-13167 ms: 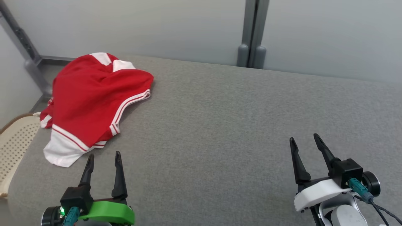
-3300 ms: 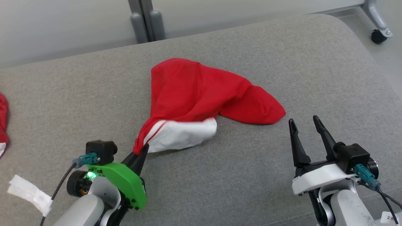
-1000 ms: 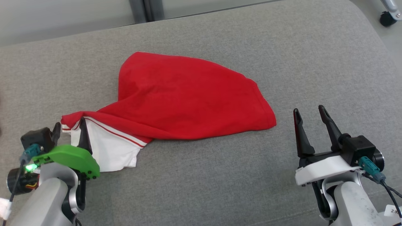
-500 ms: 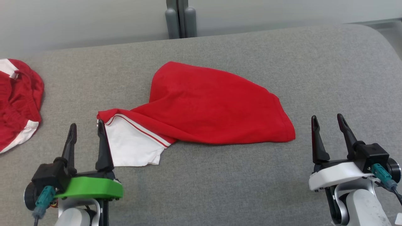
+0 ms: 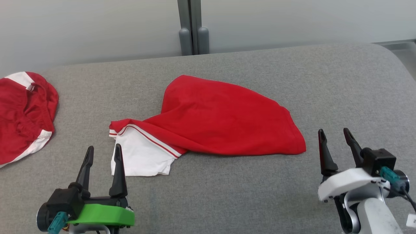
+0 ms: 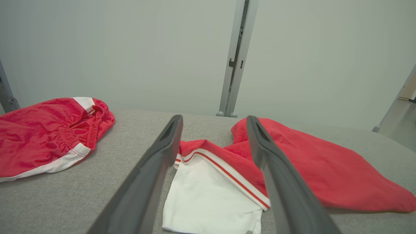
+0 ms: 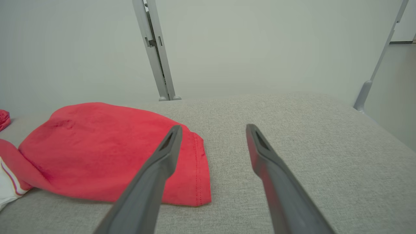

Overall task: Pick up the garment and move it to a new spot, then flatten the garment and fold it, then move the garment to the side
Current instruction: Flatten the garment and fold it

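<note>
Garment: red, with a white panel edged in red stripes. It lay about mid-bench, somewhat nearer the far edge, the white end pointing toward the near left corner. The cloth was doubled over itself and rumpled, not spread, so I judged the flattening not yet done.

Left hand: fingers spread wide, holding nothing, just on the near side of the white panel. One fingertip overlapped the panel's edge from the head view; I could not tell whether it touched.

Right hand: also wide open and empty, near the hemmed right corner but apart from it.

My reading was that one hand stood at each end so each could take a corner and draw the cloth flat.

A second red garment lay bunched at the bench's left edge, well apart.

Containers: none noted; both garments sat directly on the grey fabric.
</note>
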`<state>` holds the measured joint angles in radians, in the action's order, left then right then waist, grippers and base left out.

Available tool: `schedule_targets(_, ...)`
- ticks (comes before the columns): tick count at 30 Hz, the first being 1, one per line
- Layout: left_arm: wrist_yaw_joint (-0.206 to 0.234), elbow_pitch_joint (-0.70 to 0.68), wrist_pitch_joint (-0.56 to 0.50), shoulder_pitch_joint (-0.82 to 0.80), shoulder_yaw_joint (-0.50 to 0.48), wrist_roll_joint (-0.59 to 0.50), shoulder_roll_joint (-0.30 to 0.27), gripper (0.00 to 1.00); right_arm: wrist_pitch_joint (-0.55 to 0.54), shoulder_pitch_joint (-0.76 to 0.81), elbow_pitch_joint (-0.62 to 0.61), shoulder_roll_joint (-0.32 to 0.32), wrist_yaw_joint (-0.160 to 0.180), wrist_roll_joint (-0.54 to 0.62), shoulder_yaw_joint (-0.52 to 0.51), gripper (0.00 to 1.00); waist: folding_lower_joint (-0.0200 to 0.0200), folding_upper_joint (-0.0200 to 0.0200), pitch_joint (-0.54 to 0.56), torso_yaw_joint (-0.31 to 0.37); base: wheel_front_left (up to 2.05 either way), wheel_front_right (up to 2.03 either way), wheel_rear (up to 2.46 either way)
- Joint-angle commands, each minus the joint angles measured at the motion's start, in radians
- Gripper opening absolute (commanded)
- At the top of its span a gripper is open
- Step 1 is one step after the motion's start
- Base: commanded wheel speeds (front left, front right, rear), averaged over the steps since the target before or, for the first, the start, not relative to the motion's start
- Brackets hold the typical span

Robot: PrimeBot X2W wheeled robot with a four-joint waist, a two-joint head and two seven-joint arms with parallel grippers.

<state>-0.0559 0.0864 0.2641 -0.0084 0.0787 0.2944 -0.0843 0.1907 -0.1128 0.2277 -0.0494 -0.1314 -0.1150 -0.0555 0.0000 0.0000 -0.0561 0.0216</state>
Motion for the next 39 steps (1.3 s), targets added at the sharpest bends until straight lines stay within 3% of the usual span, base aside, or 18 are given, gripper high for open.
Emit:
schedule_targets(1, -0.014, 0.004, 0.000, 0.007, -0.011, -0.015, 0.006, 1.00, -0.033, -0.035, 0.006, -0.002, 0.001, -0.015, -0.002, 1.00, 0.0000, 0.0000, -0.010, 0.000, 0.00, 0.00, 0.00)
schedule_targets(8, -0.042, -0.008, 0.000, -0.023, -0.039, -0.049, 0.026, 1.00, -0.397, -0.192, 0.138, -0.002, 0.001, -0.071, -0.028, 1.00, 0.0000, 0.0000, -0.052, -0.013, 0.00, 0.00, 0.00)
schedule_targets(12, -0.053, -0.010, 0.000, -0.046, -0.033, -0.058, 0.032, 1.00, -0.517, -0.287, 0.221, -0.003, 0.001, -0.070, -0.050, 1.00, 0.0000, 0.0000, -0.088, -0.032, 0.00, 0.00, 0.00)
schedule_targets(19, -0.066, -0.008, 0.000, -0.081, -0.025, -0.056, 0.034, 1.00, -0.595, -0.409, 0.355, -0.006, 0.001, -0.073, -0.054, 1.00, 0.0000, 0.0000, -0.143, -0.060, 0.00, 0.00, 0.00)
schedule_targets(27, -0.069, -0.006, 0.000, -0.105, -0.025, -0.044, 0.034, 1.00, -0.588, -0.482, 0.466, -0.012, 0.001, -0.064, -0.059, 1.00, 0.0000, 0.0000, -0.168, -0.077, 0.00, 0.00, 0.00)
schedule_targets(28, -0.069, -0.006, 0.000, -0.107, -0.025, -0.043, 0.034, 1.00, -0.581, -0.486, 0.473, -0.012, 0.001, -0.067, -0.057, 0.72, 0.0000, 0.0000, -0.168, -0.078, 0.00, 0.00, 0.00)
schedule_targets(29, -0.069, -0.007, 0.000, -0.108, -0.025, -0.043, 0.034, 1.00, -0.567, -0.489, 0.477, -0.012, 0.001, -0.072, -0.052, 0.28, 0.0000, 0.0000, -0.169, -0.078, 0.00, 0.00, 0.00)
schedule_targets(30, -0.069, -0.007, 0.000, -0.108, -0.025, -0.042, 0.034, 1.00, -0.554, -0.490, 0.479, -0.012, 0.001, -0.074, -0.048, 0.00, 0.0000, 0.0000, -0.169, -0.077, 0.00, 0.00, 0.00)
schedule_targets(39, -0.066, 0.001, 0.000, -0.088, -0.036, -0.034, 0.034, 1.00, -0.440, -0.442, 0.442, -0.021, 0.001, -0.107, -0.015, 0.00, 0.0000, 0.0000, -0.134, -0.051, 0.00, 0.00, 0.00)
